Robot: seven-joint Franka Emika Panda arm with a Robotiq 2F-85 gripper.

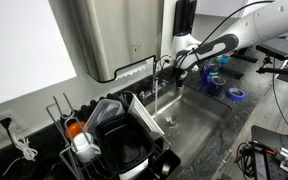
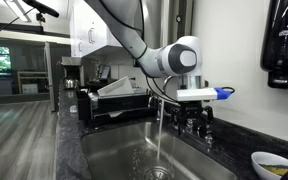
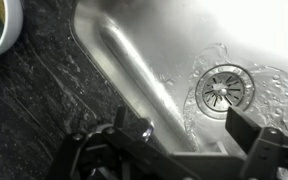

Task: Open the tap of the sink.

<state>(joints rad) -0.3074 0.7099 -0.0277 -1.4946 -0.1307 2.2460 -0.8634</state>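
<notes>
The tap point(image 2: 196, 122) is a thin chrome fitting with a tall, curved spout and small handles; it stands at the back rim of the sink point(image 2: 114, 160), on the dark speckled surface point(image 3: 34, 100); a thin stream of water falls from its spout into the steel basin, and in the wrist view water ripples round the drain point(image 3: 222, 90); the fingers point(image 3: 264, 150) hang just above a handle of the tap, spread wide to either side of its top, gripping nothing; a black dish rack point(image 1: 109, 135) stands beside the sink.
</notes>
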